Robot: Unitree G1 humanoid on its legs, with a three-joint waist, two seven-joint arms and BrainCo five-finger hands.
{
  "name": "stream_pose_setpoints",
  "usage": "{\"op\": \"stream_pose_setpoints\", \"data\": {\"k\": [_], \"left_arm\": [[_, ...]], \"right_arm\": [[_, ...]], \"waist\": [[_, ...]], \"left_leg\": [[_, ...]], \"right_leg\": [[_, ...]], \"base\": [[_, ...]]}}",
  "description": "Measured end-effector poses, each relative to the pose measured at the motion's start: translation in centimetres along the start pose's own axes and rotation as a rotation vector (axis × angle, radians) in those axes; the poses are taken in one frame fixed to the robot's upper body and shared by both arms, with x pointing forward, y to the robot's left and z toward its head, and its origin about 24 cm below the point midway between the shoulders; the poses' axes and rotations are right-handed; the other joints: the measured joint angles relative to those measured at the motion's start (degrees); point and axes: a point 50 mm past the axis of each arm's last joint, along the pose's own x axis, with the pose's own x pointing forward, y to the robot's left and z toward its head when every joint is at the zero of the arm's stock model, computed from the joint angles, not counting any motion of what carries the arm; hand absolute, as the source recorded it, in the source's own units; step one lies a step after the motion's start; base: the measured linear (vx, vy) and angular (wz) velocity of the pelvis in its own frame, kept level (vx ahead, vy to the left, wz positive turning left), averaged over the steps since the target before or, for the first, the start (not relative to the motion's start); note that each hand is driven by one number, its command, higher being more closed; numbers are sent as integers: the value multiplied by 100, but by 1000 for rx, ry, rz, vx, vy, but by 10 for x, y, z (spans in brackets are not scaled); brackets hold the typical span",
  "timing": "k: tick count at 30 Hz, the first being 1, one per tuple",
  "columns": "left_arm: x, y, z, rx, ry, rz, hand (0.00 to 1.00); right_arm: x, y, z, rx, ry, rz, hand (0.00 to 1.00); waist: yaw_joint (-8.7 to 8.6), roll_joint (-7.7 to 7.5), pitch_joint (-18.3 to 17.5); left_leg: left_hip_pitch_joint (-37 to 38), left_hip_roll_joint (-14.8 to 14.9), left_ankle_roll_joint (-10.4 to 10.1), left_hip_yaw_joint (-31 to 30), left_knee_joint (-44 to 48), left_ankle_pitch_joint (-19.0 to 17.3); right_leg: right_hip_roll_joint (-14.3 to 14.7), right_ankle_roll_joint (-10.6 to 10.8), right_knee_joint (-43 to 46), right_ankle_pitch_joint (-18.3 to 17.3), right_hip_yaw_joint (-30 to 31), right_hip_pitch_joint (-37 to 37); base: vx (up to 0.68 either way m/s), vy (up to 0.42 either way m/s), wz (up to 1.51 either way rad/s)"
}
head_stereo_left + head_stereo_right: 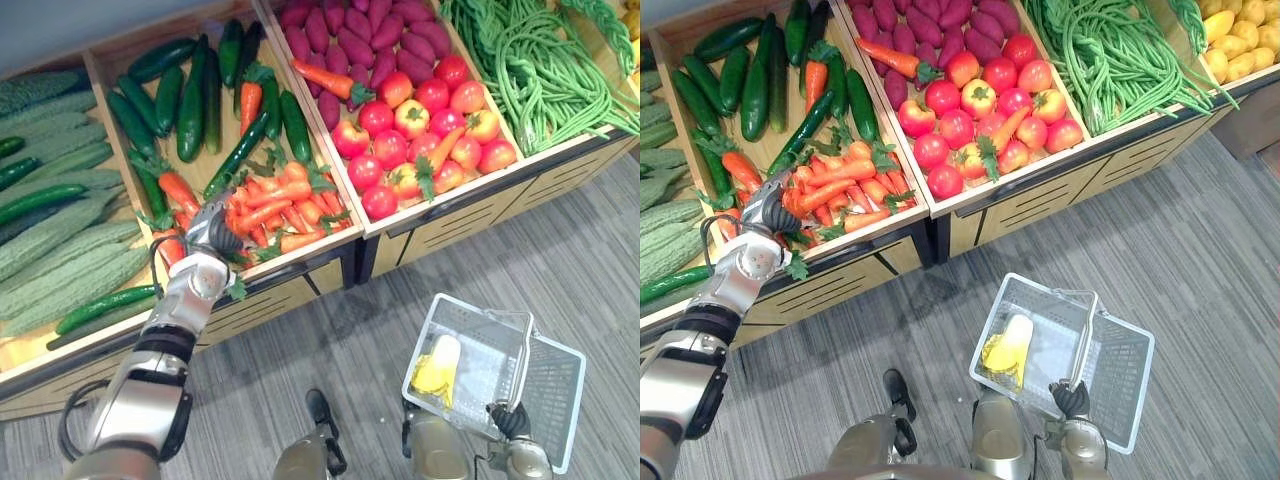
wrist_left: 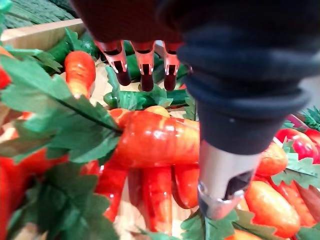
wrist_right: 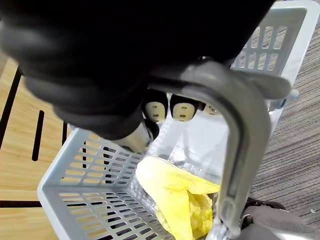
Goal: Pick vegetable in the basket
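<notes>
In front of the wooden display stand [image 1: 440, 225] the basket [image 1: 555, 395] is carried by its handle [image 3: 245, 125] in the curled right hand [image 1: 1072, 398]. Over the carrots [image 1: 280, 205] the left hand [image 1: 212, 232] is held open, empty. The nearest carrot [image 2: 155, 137] is judged light, stiff and slick; its thick middle should be gripped.

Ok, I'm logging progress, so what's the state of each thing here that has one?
Left robot hand: open, over the carrots.
Right robot hand: shut on the basket handle.
Basket: hanging from its handle, holding a yellow item.
Carrots: lying in the bin, none lifted.
</notes>
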Motion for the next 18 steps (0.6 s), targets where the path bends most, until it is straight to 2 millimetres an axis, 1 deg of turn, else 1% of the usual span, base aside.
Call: {"op": "stream_pose_setpoints", "data": {"k": [1, 2, 5, 6, 7, 9, 12, 14, 18], "left_arm": [[3, 2, 1, -1, 4, 5, 0], [3, 2, 0, -1, 10, 4, 100], [8, 2, 8, -15, 12, 17, 100], [12, 7, 11, -18, 10, 49, 100], [17, 14, 17, -22, 9, 90, 100], [23, 23, 20, -29, 19, 130, 100], [27, 32, 22, -46, 36, 165, 100], [28, 32, 21, -49, 52, 164, 100], [27, 20, 18, -70, 100, 134, 100]], "right_arm": [[1, 1, 4, -1, -15, 6, 100], [1, 2, 5, -2, -20, 9, 100], [1, 2, 7, 0, -33, 7, 100], [2, 2, 11, 3, -48, 7, 100], [2, 2, 13, 9, -56, 7, 100], [3, 2, 15, 11, -64, 7, 100], [4, 3, 19, 16, -79, 9, 100], [4, 5, 22, 13, -90, 16, 100], [3, 8, 24, 6, -101, 28, 100]], "waist": [[5, -25, 20], [0, -31, 30], [-6, -44, 75], [-4, -58, 147], [0, -103, 192], [5, -135, 249], [6, -143, 253], [-1, -147, 255], [-3, -167, 266]], "left_leg": [[-27, 2, 0, 59, 1, 0], [-28, 2, -1, 82, 1, -1], [-66, 12, -15, 148, 2, -13], [-74, 27, -33, 162, 35, -29], [-215, 82, -66, 241, 294, -135], [-353, 160, -63, 325, 590, -266], [-500, 216, -79, 451, 721, -295], [-564, 236, -80, 466, 758, -298], [-570, 272, -69, 530, 784, -335]], "right_leg": [[9, 0, 4, 0, 63, -55], [10, 0, 5, 0, 83, -65], [21, 0, 73, 0, 161, -164], [27, 0, 121, 0, 204, -188], [20, 0, 186, 0, 240, -269], [20, 0, 189, 0, 241, -276], [27, 0, 210, 0, 254, -393], [36, -3, 210, 2, 264, -446], [47, -37, 210, 30, 269, -452]], "base": [[32, -7, -12], [50, -9, -17], [53, -9, -9], [37, -6, -4], [32, -6, -1], [0, 0, 0], [11, -30, -4], [3, -30, -4], [0, -19, -3]]}}
